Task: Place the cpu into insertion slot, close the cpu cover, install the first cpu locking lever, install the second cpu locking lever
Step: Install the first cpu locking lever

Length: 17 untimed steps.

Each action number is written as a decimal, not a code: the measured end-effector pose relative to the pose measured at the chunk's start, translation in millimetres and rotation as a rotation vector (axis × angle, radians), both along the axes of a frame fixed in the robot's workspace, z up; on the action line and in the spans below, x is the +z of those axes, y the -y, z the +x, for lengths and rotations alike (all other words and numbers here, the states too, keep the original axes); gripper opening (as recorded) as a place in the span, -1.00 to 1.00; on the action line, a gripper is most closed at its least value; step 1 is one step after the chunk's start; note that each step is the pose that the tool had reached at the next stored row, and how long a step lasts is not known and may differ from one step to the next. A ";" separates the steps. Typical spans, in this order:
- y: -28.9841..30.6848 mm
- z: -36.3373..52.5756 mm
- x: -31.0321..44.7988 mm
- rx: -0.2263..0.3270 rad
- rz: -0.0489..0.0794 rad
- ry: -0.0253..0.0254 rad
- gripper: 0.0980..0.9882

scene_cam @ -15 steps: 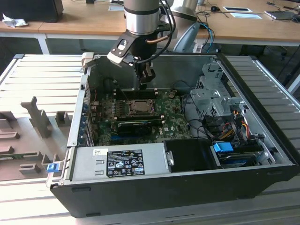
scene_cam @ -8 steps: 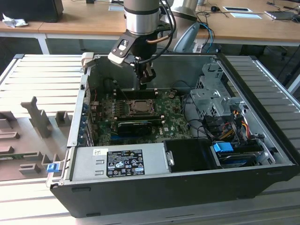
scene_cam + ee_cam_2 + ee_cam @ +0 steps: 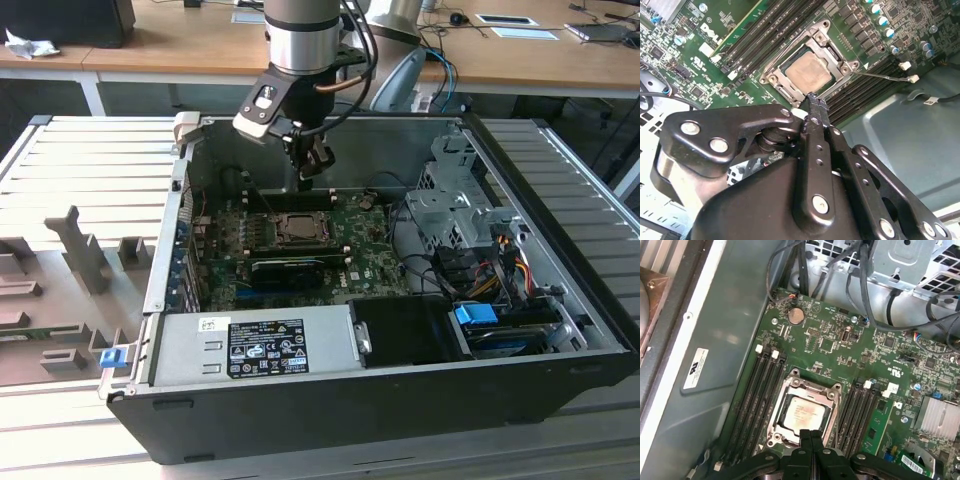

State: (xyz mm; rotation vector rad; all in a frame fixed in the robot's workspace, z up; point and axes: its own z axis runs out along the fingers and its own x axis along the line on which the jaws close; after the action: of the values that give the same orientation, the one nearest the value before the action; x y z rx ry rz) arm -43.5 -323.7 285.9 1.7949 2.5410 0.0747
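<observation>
The cpu [image 3: 296,228] lies flat in its socket on the green motherboard, its dull silver top showing in both wrist views [image 3: 809,70] [image 3: 802,414]. The cpu cover [image 3: 836,49] [image 3: 791,388] lies down around it as a metal frame, with the chip showing through its square window. A thin metal rod [image 3: 885,76] runs out from one corner of the socket. My gripper [image 3: 311,172] [image 3: 813,97] [image 3: 810,434] hangs a little above the board beside the socket. Its fingers are shut together with nothing between them.
The open computer case [image 3: 560,290] surrounds the board with tall walls. Memory slots [image 3: 757,395] flank the socket on both sides. A metal drive cage [image 3: 450,205] and cable bundles [image 3: 490,265] stand at the exterior view's right, and a power supply [image 3: 265,345] sits at the front.
</observation>
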 end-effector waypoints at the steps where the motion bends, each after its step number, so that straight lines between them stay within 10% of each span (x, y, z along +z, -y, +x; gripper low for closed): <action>1: 0.0 0.0 0.0 0.003 0.000 0.0000 -0.98; 17: 0.0 0.0 0.0 0.072 0.000 -0.0002 -0.98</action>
State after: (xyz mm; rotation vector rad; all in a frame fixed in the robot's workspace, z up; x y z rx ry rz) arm -43.5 -323.7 285.9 1.7031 2.6057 0.0762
